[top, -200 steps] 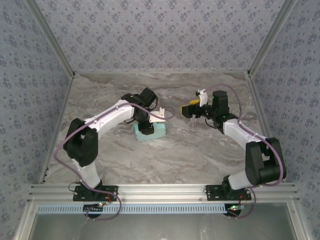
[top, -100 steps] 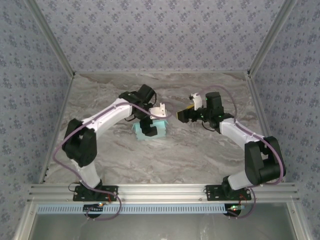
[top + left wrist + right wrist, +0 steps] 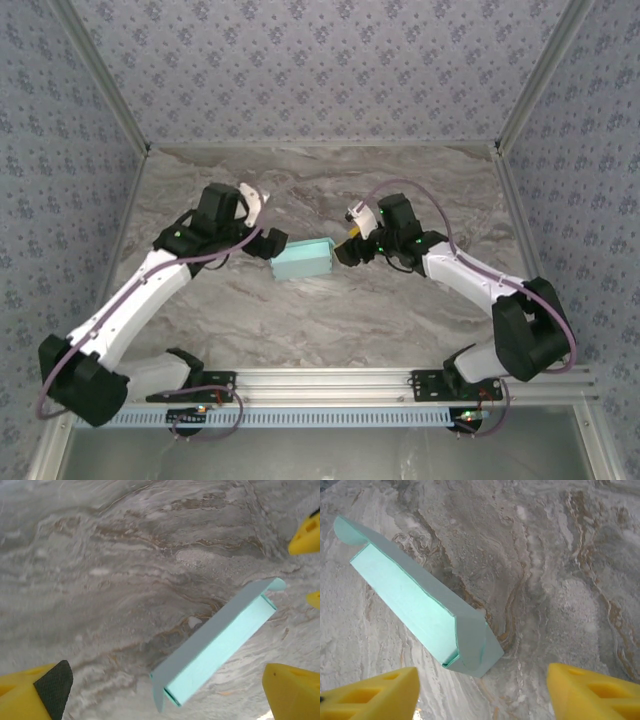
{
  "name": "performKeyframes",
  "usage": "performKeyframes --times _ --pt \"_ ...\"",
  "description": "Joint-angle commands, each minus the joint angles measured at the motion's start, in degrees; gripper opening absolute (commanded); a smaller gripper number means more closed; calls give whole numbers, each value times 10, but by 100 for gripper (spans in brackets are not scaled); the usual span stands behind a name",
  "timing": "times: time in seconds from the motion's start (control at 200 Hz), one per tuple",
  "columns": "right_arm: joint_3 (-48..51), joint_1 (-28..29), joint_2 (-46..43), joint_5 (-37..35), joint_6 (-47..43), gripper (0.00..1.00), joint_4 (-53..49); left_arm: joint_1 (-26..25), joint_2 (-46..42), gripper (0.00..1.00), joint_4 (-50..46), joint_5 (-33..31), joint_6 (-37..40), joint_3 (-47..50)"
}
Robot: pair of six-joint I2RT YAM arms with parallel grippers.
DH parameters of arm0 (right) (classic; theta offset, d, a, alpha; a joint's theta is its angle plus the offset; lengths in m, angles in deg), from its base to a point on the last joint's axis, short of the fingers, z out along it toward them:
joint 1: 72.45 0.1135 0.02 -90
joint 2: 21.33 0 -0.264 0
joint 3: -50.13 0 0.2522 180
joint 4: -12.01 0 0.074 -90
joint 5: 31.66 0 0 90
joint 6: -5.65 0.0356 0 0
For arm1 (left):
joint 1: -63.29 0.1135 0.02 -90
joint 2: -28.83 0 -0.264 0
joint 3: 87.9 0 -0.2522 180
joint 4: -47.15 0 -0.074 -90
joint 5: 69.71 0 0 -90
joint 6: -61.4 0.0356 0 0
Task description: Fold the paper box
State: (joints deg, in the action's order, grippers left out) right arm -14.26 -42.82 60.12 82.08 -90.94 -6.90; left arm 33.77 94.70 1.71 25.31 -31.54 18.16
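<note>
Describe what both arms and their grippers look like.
Both the left arm and right arm have white links, black joints and a purple cable looped alongside. The left gripper has wedge-shaped yellow fingers, one with a black pad; the right gripper has yellow fingers too.

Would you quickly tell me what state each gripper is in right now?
Left gripper: open, holding nothing.
Right gripper: open, empty, facing the paper box.
</note>
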Motion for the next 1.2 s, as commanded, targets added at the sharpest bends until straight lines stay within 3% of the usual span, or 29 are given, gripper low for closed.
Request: performKeyframes --times 0.0,0.195,0.49,0.565,0.635,0.795,1.074,1.199 --pt "-50 20 21 -21 -2 58 -53 -3 -18 93 6 19 -97 26" --pt "-87 53 58 -81 -2 46 -90 -13 3 72 59 10 -107 85" --pt "-105 65 64 -142 -2 43 -129 -32 15 60 114 -64 -120 133" --pt "-117 67 71 -142 7 34 -137 -33 20 58 122 -61 -124 134" --pt "-130 72 78 -143 10 31 -146 -32 19 54 133 -60 -129 136" --pt "-147 81 85 -155 9 31 -155 -32 33 47 129 -62 -123 127" --pt "-146 93 94 -186 14 32 -150 -36 52 44 135 -58 -131 127" --pt "-154 107 101 -211 30 25 -150 -41 67 37 135 -57 -139 120"
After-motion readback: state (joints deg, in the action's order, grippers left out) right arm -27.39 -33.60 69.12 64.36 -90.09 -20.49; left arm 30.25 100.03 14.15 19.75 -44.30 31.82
